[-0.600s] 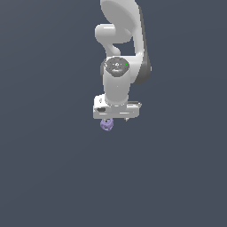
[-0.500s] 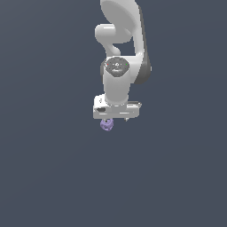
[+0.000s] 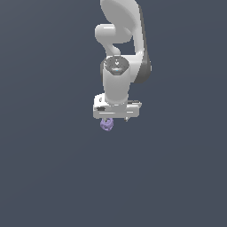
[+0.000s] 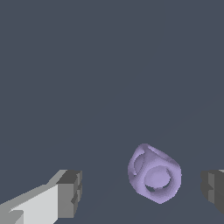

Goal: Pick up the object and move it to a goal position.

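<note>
Plain slate-grey worktop fills both views. From the white arm's pincer (image 4: 140,189), spread wide with grey pads either side, the small knobbly lavender lump with round holes (image 4: 154,173) lies ungripped between the pads, nearer one. Grasp, lift and carry to the goal all seem left; no goal marker shows.

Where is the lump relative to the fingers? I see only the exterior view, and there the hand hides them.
Observer: In the wrist view the lump lies between the two fingers, with floor showing on both sides, so neither pad touches it.
Operator: Is it centered in the gripper?
Observer: No. It sits nearer to the finger that is cut off at the picture's edge than to the finger fully in view.
Operator: Can you see its hole?
Observer: Yes. A round hole faces the wrist camera, and a second opening shows on the face beside it.
</note>
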